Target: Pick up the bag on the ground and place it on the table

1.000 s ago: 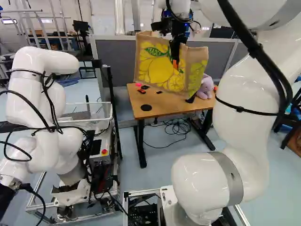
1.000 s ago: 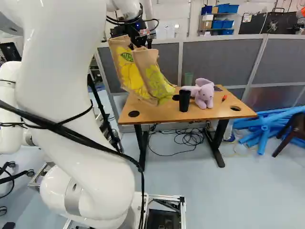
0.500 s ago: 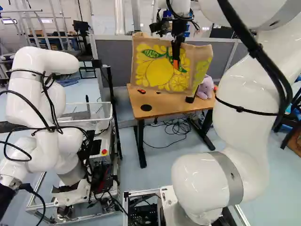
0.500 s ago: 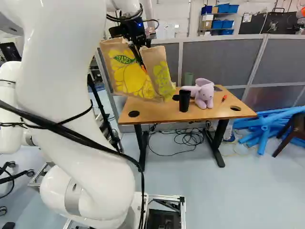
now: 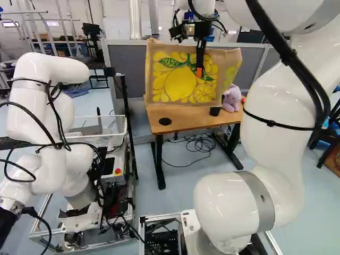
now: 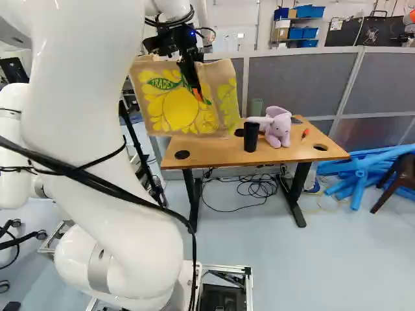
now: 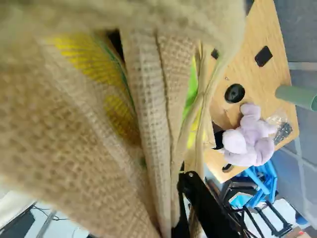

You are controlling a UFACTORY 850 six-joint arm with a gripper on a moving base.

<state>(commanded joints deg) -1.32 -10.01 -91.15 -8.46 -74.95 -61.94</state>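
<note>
The gripper [image 5: 200, 72] is high over the left part of the table [image 5: 159, 128], its fingers in front of the tan bag [image 5: 180, 79] with yellow lemon print. The bag hangs upright, its broad printed side towards the base. In the wrist view the bag [image 7: 74, 139] fills much of the view, and its cloth and handle run down between the fingers of the gripper [image 7: 184, 184], which is shut on the bag; one finger is largely hidden by cloth. Whether the bag's bottom touches the tabletop, I cannot tell.
On the table stand a black cup [image 6: 251, 137], a lilac plush elephant [image 6: 277, 127] and a green cup [image 7: 297, 96]. A grey partition [image 6: 292, 81] is behind. Another robot [image 5: 48, 122] stands at the left of the left base view.
The gripper has tilted and turned the bag, which now faces the base more squarely. In the right base view the bag has shifted left. The base has stayed still.
</note>
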